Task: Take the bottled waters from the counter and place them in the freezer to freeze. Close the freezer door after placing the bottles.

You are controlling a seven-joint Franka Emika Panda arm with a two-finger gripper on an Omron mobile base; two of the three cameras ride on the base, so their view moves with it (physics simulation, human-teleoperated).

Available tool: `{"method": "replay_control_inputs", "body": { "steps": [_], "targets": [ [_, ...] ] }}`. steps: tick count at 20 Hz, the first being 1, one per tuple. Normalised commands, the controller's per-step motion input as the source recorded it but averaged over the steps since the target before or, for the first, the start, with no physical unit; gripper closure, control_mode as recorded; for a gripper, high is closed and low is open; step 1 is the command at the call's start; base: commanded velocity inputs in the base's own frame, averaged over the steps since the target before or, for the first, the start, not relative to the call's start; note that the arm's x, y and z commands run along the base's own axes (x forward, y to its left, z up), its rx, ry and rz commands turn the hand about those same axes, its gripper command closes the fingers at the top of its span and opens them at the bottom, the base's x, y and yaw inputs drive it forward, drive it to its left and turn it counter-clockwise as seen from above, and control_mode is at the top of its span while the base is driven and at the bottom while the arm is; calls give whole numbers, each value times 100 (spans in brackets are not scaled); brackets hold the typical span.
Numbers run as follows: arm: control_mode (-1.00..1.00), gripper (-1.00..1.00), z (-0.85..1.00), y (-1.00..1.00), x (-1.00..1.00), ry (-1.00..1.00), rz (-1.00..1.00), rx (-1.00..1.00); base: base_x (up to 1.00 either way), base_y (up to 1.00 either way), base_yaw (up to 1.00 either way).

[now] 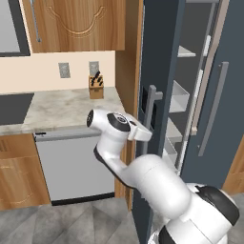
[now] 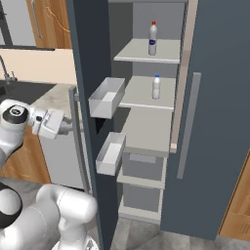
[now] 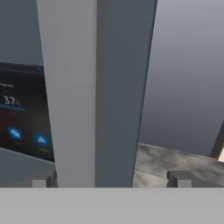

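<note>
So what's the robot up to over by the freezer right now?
Both water bottles already stand inside the freezer: the red-capped bottle on the top shelf, the blue-capped bottle on the shelf below. The freezer door is open. The robot's hand is open, its fingers either side of the door handle, not closed on it. Shutting the door looks like the step left.
</note>
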Motion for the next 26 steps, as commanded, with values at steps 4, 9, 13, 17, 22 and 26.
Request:
{"method": "replay_control_inputs", "body": {
  "steps": [4,9,13,17,22,26],
  "targets": [
    [-100,-100,-2,-3,26,0,0,0,0,0,0],
    [-100,-100,-9,-22,10,6,-1,0,0,0,0],
    [-100,-100,-7,-14,7,5,-1,0,0,0,0],
    [-100,-100,0,-53,0,2,-1,0,0,0,0],
    [-100,-100,10,-75,0,0,4,13,0,0,0],
    [-100,-100,0,-45,0,0,8,15,0,0,0]
  ]
}}
